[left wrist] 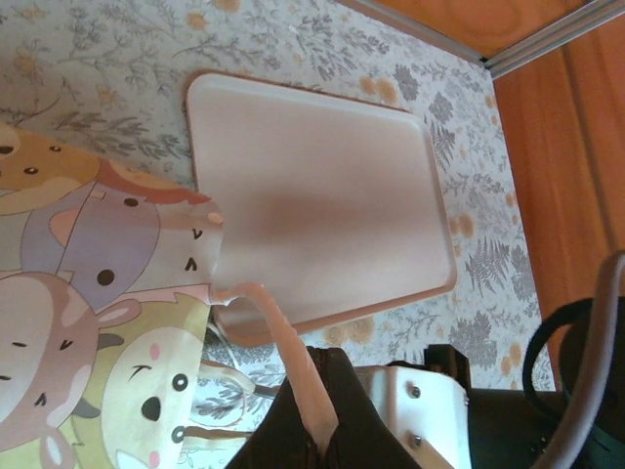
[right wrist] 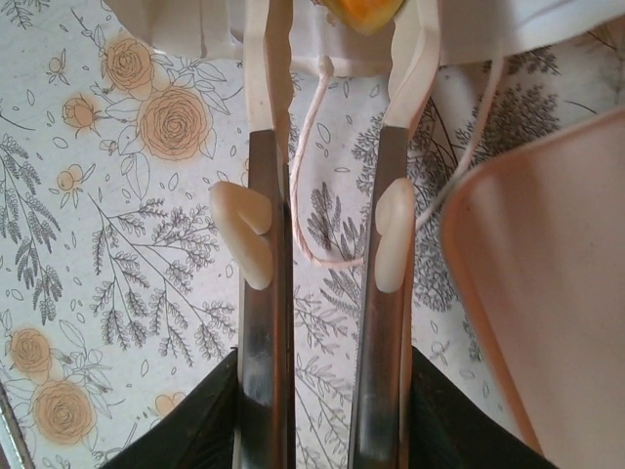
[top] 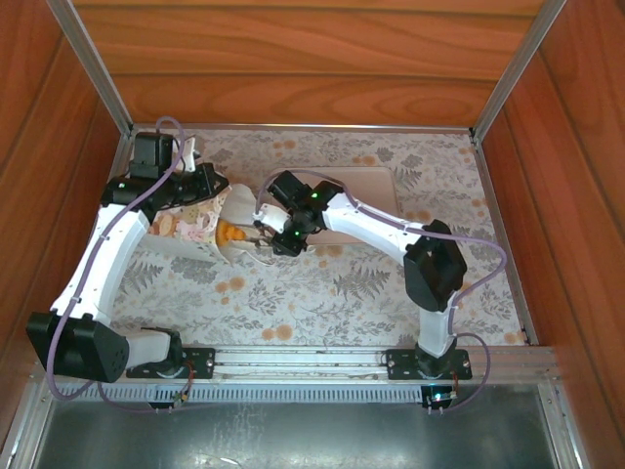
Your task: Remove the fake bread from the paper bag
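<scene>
paper bag (top: 195, 223) is held up and tipped over the flowered tablecloth (right wrist: 127, 244), its mouth turned toward the right arm. this looks meant to let a piece be drawn out sideways rather than lifted. left gripper (top: 200, 188) is closed at the bag's far end, seemingly pinching the paper so the bag stays up, though the pinch itself is out of sight under the wrist. right gripper (right wrist: 337, 59) has its tips at the mouth, jaws apart on either side of an orange piece of fake bread (right wrist: 361, 10), and not visibly clamped on it. that piece is cut off at the frame edge, so its shape is unclear, and whatever else is inside the bag is hidden. a thin cord handle (right wrist: 312, 225) loops between the fingers and could snag. pink tray (left wrist: 322, 195) sits just beside the mouth, likely the landing place.
</scene>
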{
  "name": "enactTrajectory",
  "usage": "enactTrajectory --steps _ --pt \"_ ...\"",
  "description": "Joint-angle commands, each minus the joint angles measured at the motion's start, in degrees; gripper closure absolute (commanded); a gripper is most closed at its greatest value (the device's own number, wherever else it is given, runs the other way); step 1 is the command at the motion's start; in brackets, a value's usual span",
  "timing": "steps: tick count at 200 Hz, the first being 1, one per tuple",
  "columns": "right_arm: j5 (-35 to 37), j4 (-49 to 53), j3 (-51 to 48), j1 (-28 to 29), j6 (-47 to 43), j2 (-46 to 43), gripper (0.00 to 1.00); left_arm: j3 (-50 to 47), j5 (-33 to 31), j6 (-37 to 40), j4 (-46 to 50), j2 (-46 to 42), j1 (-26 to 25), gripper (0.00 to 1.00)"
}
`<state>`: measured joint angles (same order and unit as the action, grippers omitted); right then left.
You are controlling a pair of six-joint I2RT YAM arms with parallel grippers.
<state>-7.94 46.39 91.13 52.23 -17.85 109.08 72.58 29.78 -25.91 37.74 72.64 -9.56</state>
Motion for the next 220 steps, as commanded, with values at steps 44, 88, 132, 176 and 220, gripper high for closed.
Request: enactTrajectory --steps 44,88,132,176,220 --pt "5.3 1.6 -2.8 0.5 8.4 -5.1 0.61 2.1 -1.4 -3.4 -2.7 -0.4 -0.3 1.00" --pt "6.1 -1.1 -11.1 0.5 12.2 -13.4 0.61 -0.4 -1.5 -6.4 -7.6 -1.1 -0.4 1.00" --pt "8.4 -1.1 -17.6 -0.5 17.2 -22.8 0.61 -1.7 -0.2 -8.4 -11.4 -0.8 -0.3 1.00" --pt "8.1 0.2 -25.4 -5.4 20.6 -32.2 0.62 -2.4 -2.1 -8.9 -13.0 -1.8 -0.3 1.00" --pt "6.1 -0.4 -31.6 -14.7 24.2 -40.3 0.62 -3.7 -3.9 -9.0 -13.3 -2.6 -0.3 1.00"
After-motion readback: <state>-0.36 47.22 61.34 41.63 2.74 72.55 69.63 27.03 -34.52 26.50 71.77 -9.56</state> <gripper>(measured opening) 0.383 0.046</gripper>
